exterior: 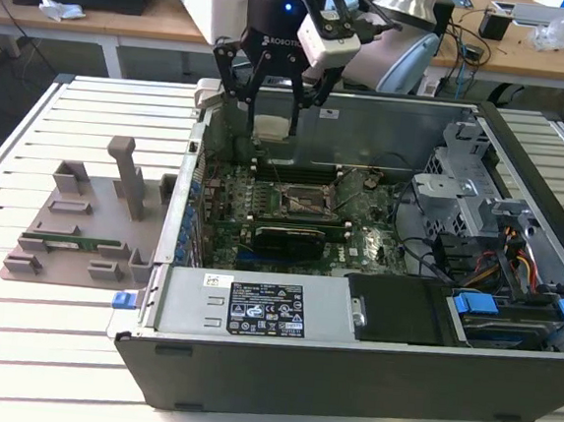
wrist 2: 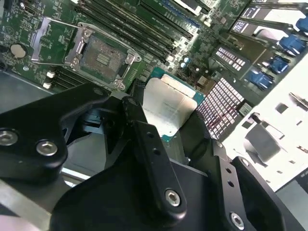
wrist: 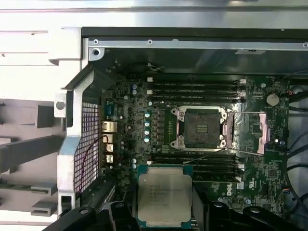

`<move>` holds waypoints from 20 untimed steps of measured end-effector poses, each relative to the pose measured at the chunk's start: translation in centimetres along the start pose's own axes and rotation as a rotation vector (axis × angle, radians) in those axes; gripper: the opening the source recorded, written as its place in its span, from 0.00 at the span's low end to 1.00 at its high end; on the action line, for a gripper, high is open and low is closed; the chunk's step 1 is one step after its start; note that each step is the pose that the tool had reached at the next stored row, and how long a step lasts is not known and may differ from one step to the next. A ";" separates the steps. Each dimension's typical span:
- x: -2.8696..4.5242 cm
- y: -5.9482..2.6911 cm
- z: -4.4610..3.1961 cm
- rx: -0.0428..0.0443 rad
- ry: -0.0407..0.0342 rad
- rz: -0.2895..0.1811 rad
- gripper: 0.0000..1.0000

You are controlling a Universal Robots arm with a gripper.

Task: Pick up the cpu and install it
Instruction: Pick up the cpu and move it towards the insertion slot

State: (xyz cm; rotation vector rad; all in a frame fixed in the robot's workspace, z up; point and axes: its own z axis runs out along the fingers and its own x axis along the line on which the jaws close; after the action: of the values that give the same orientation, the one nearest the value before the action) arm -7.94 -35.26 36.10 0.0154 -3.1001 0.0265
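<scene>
Nearest the exterior camera runs the dark front wall of an open computer case [exterior: 346,384], which lies on its side on a white slatted table [exterior: 13,346] with a labelled metal box [exterior: 254,307] just behind that wall. At the exterior view's left, a grey moulded holder [exterior: 83,223] stands on the table, beside the case and apart from it. Next comes the gripper [exterior: 273,111], poised over the case's interior with its jaws clenched on the cpu [exterior: 272,128]. The chip is held flat with its silvery top up, clear of the green board [exterior: 358,242] below. In both wrist views the cpu [wrist: 163,195] [wrist 2: 166,108] sits between the black fingers [wrist: 120,214] [wrist 2: 149,154], pinched at opposite edges. Toward the exterior view's right of the chip lies the socket [exterior: 303,201] [wrist: 201,127] [wrist 2: 102,57], with its metal retaining plate [wrist: 262,132] swung open to one side. Long dark memory slots [wrist: 192,89] run alongside it. At the exterior view's far right are drive bays with blue tabs [exterior: 476,307] and bundled cables [exterior: 520,261].
</scene>
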 end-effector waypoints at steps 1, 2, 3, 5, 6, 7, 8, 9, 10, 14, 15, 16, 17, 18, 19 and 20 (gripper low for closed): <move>-0.20 0.00 0.13 0.0000 0.0004 0.000 0.54; -0.39 0.00 0.31 0.0002 0.0009 0.000 0.54; -0.54 0.00 0.50 0.0002 0.0010 0.000 0.54; -0.68 0.01 0.71 0.0001 0.0011 0.000 0.54; -0.76 0.02 0.94 0.0000 0.0011 0.000 0.54; -0.81 0.03 1.18 0.0001 0.0014 0.000 0.54; -0.90 0.03 1.49 0.0001 0.0015 0.000 0.54; -0.97 0.04 1.67 0.0001 0.0016 0.000 0.54; -1.05 0.04 1.92 0.0002 0.0018 0.000 0.54; -1.22 0.05 2.43 0.0000 0.0019 0.000 0.54; -1.29 0.06 2.64 0.0001 0.0021 0.000 0.54; -1.37 0.06 2.82 0.0001 0.0021 0.000 0.54; -1.41 0.07 2.92 0.0001 0.0021 0.000 0.54; -1.46 0.07 3.04 0.0002 0.0023 0.000 0.54; -1.52 0.08 3.18 0.0001 0.0023 0.000 0.54; -1.58 0.08 3.34 0.0002 0.0024 0.000 0.54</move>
State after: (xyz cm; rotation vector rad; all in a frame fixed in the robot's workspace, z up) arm -6.50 -35.22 32.70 0.0156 -3.0977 0.0268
